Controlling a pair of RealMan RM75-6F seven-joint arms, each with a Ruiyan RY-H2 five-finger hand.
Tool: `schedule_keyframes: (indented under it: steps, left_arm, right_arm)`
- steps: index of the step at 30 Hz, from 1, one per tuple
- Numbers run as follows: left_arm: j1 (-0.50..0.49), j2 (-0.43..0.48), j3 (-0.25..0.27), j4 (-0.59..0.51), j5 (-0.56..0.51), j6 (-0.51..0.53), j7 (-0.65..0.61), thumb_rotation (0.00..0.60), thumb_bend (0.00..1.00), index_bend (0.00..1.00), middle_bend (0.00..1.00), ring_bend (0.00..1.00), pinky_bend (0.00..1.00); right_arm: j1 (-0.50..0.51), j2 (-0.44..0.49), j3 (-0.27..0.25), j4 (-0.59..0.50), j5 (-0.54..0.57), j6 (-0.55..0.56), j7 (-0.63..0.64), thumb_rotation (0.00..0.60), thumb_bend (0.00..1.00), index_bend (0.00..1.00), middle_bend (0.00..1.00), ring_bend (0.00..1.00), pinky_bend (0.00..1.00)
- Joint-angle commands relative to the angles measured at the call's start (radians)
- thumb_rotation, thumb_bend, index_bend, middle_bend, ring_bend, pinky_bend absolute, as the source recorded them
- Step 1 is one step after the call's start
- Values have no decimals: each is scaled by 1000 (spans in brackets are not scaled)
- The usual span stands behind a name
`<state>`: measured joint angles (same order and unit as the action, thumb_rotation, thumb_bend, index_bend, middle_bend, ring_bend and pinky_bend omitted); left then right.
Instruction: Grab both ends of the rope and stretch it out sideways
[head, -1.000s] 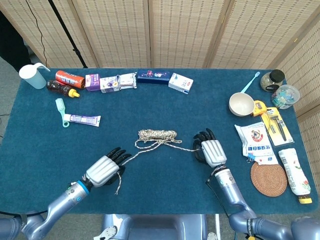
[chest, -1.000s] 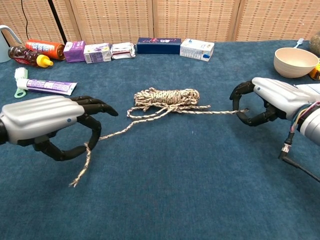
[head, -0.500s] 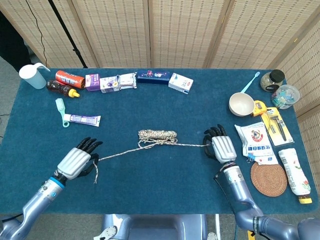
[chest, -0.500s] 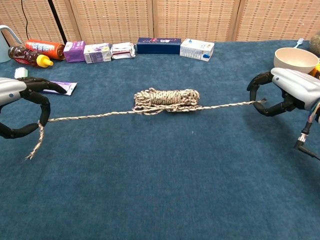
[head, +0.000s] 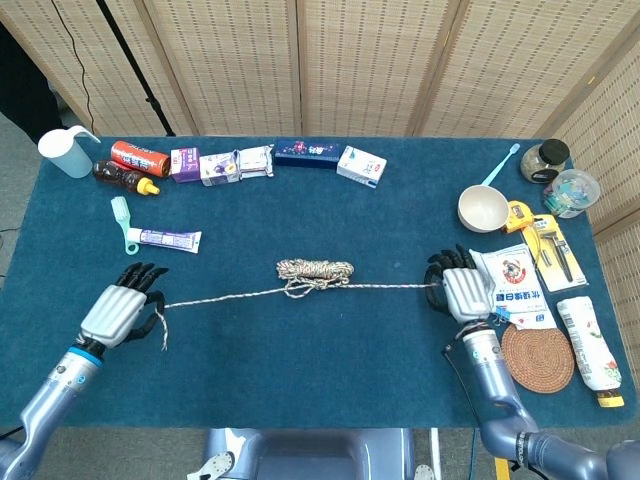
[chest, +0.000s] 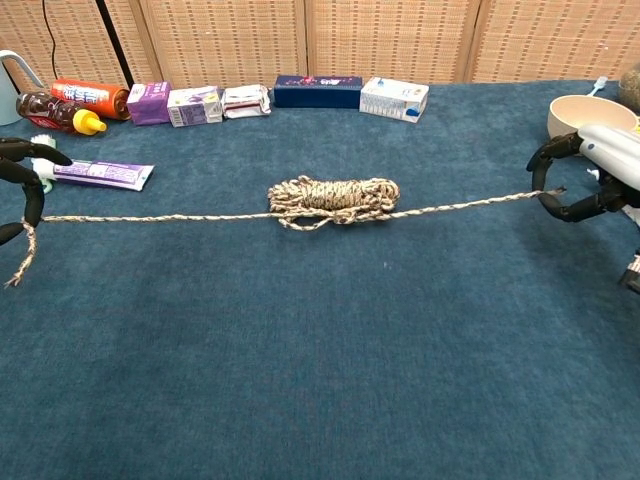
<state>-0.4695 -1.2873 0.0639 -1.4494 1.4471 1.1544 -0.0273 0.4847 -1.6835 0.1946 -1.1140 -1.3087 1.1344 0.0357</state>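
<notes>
Both hands have swung way further apart than half a second ago, so the speckled beige braided rope (head: 300, 288) now runs nearly straight across the blue desk (head: 330, 370). Left hand (head: 120, 312) pinches one end with a short tail dangling, right hand (head: 462, 294) pinches the other. Only the bundled coil (chest: 333, 196) midway between them is left, so I'd say it needs more pull.

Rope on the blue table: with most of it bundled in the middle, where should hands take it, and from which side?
By its two free strands, not the coiled bundle. The rope runs out sideways from the coil, so each end is best pinched from its outer side: the left hand holds one, tail hanging past it, the right hand the other.
</notes>
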Motion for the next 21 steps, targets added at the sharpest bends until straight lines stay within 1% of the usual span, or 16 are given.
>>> schedule_keyframes:
  steps: [1, 21]
  left_arm:
    - [10, 8, -8, 10, -13, 4, -12, 600, 495, 653, 124, 41, 0]
    - [70, 63, -44, 92, -69, 13, -67, 600, 495, 654, 125, 41, 0]
  right_arm:
    - [-4, 5, 3, 2, 5, 3, 1, 600, 553, 642, 289, 166, 0]
    - [-44, 61, 25, 6, 43, 37, -6, 600, 552, 644, 291, 166, 0]
